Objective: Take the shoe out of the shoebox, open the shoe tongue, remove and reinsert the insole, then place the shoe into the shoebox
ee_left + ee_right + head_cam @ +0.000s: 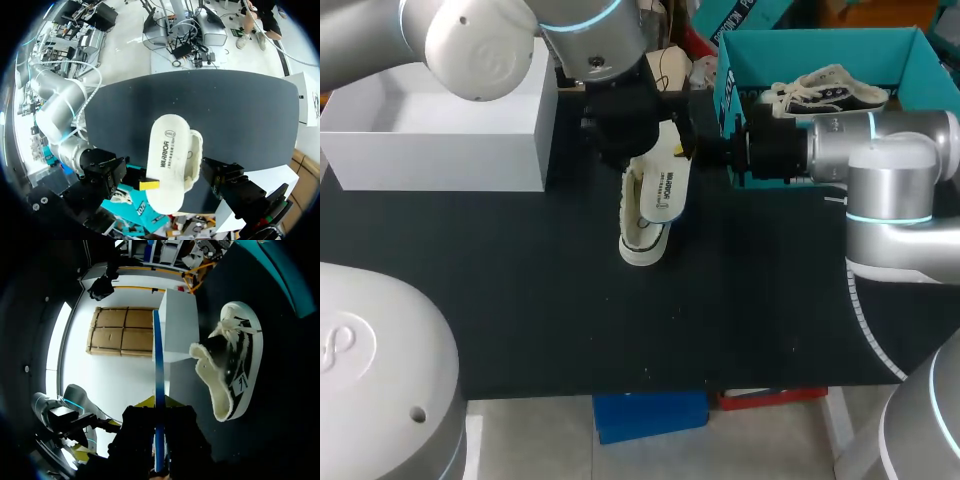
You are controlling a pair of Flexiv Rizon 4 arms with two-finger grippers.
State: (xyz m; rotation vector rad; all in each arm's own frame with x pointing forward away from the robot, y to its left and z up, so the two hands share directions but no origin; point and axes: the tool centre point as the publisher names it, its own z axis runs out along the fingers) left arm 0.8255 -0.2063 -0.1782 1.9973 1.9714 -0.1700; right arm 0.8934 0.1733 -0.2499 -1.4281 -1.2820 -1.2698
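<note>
A white box [440,150] stands on the table [520,300], to the left of the shoe [642,238]. The left arm [590,40] is held just behind the shoe, and its jaws stand wide open. The shoe lies on the table, outside both boxes, so the taking out is judged done. Over the shoe's opening the insole [666,185] is held. It is gripped from two sides by the jaws of the right arm [865,140], which are closed on its edge. Whether its lower end touches the shoe cannot be told. To the right of the shoe a teal box [820,48] with a second shoe [825,90] is seen. With the insole out, the reinserting and the placing into a box seem left to be done.
</note>
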